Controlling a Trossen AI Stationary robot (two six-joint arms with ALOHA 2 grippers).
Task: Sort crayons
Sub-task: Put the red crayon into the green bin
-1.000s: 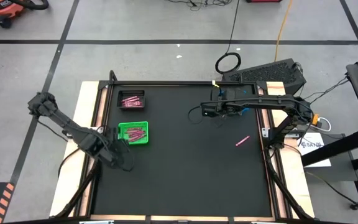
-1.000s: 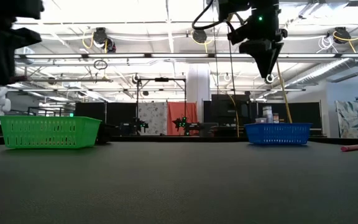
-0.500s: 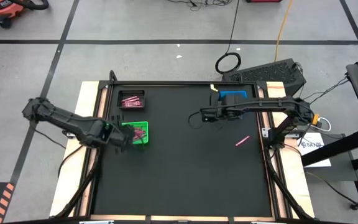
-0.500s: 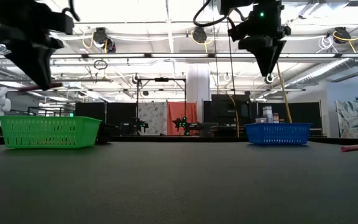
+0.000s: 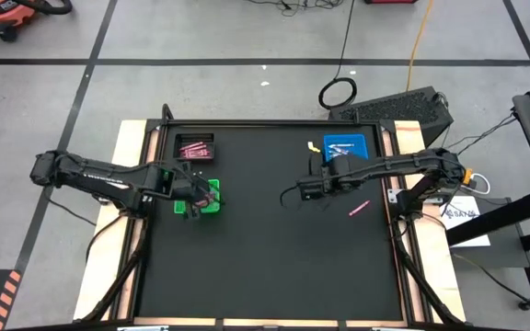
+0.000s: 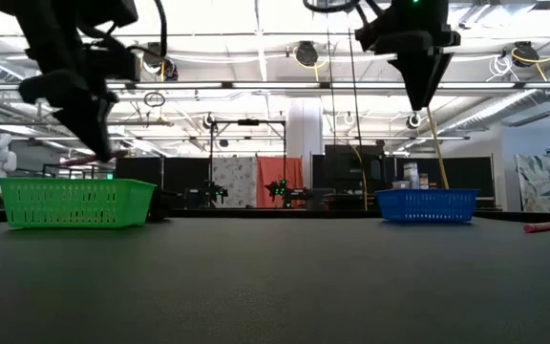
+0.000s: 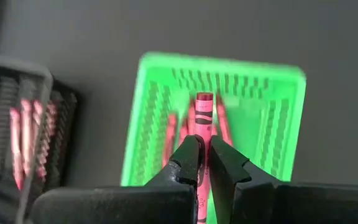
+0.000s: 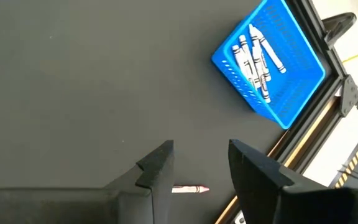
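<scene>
Drop-off step: left gripper [image 7: 204,163] is pinching a thin red wax crayon [image 7: 203,118] directly above the green plastic mesh basket [image 7: 282,118], needing release next, while the spread right gripper [image 8: 199,163] is hovering over a loose pink crayon [image 8: 189,189].

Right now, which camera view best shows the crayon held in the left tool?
The left wrist view: the red crayon sits pinched between the left tool fingers, directly over the green basket. The high view hides it under the arm. The low view shows only a reddish sliver at the tool's tip. The right wrist view misses it.
</scene>
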